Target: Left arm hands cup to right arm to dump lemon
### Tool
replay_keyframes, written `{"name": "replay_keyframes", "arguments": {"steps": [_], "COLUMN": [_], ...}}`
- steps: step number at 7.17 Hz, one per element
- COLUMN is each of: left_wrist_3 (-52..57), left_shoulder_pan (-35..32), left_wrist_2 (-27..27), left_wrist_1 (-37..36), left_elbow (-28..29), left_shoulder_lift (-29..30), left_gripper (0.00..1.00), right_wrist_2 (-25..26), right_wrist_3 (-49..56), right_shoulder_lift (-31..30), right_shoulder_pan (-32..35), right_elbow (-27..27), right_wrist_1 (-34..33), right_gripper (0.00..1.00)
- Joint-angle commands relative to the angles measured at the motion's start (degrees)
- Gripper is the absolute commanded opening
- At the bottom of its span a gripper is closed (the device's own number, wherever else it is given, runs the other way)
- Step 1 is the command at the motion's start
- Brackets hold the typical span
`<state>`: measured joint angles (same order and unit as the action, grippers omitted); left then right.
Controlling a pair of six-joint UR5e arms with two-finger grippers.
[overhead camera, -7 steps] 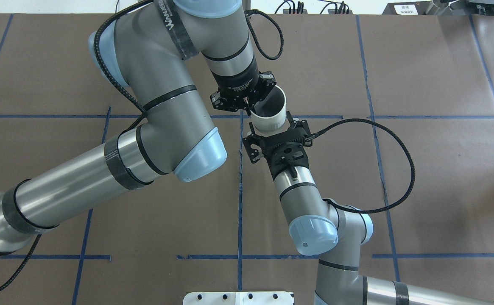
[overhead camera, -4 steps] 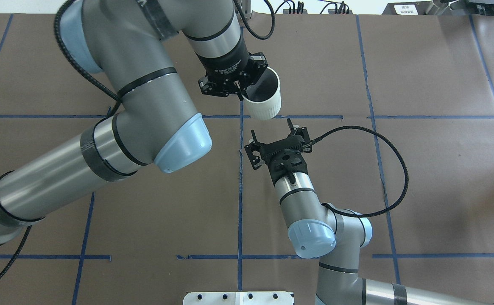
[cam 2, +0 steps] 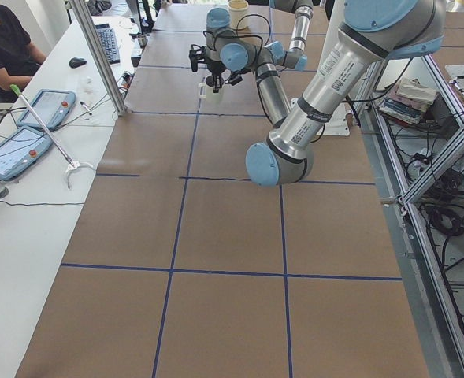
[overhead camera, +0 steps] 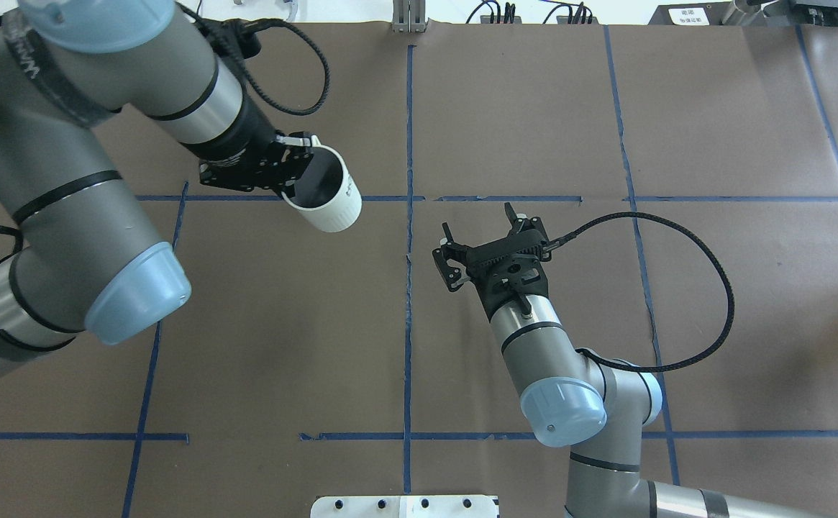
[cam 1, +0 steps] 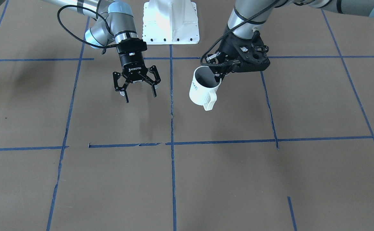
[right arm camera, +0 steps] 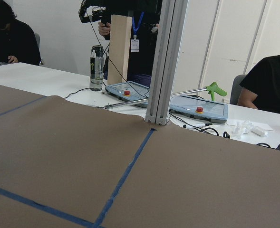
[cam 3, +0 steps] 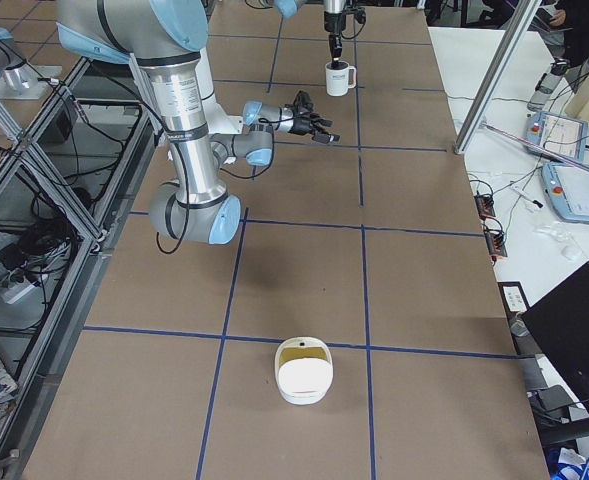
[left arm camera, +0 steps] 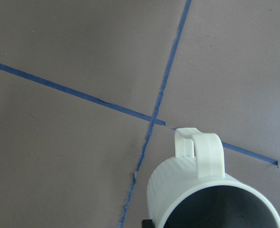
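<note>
The white cup (overhead camera: 327, 203) hangs from my left gripper (overhead camera: 288, 185), which is shut on its rim, one finger inside. In the front-facing view the cup (cam 1: 203, 91) shows its handle toward the camera and dark lettering on its side, under the left gripper (cam 1: 220, 76). The left wrist view shows the cup's handle and grey inside (left arm camera: 211, 194). My right gripper (overhead camera: 477, 219) is open and empty, to the right of the cup and apart from it; it also shows in the front-facing view (cam 1: 139, 93). No lemon shows; the cup's visible inside looks empty.
The brown table (overhead camera: 713, 129) carries a grid of blue tape lines. The white robot base plate (cam 1: 170, 22) sits at the robot's edge. A white dish with a yellowish inside (cam 3: 304, 370) lies far toward the right end. Operators and tablets (cam 2: 46, 106) are at the far side.
My left arm has swung the cup to the view's left, away from the right gripper. The right gripper stayed open and drew back a little.
</note>
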<state>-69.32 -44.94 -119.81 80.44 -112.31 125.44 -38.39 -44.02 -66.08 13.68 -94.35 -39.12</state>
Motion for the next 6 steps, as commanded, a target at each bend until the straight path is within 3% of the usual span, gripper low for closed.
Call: {"name": "replay_keyframes", "arguments": {"steps": [1,2,4,5,6], "left_wrist_3": [12.06,17.41,27.61,30.71,33.61], "left_shoulder_pan": [-1.81,-4.34,-9.09,-10.77,-12.79], "left_wrist_2": [-0.16,-0.25,-0.77,-0.87,-0.95], "left_wrist_1": [6.69,14.58,20.88,20.90,22.55], "left_elbow": [-3.00,-2.83,-2.21,-1.60,1.19], "left_shoulder_lift": [-13.57,-21.56,-31.53,-34.18,-36.56], "left_gripper": [0.00,0.00,0.00,0.00,0.00], "right_wrist_2": [-4.39,-8.76,-22.88,-28.35,-33.10], "right_wrist_3": [-0.10,-0.10,-0.10,-0.10,-0.10], "right_shoulder_lift": [-2.80,-5.43,-11.05,-12.56,-12.58], "right_shoulder_pan": [1.34,3.35,10.45,13.28,16.17], "right_elbow": [-1.80,-3.46,-7.32,-9.08,-12.93], "right_wrist_1": [-0.08,-0.17,-0.61,-3.40,-11.52], "right_gripper": [1.00,1.00,1.00,1.00,1.00]}}
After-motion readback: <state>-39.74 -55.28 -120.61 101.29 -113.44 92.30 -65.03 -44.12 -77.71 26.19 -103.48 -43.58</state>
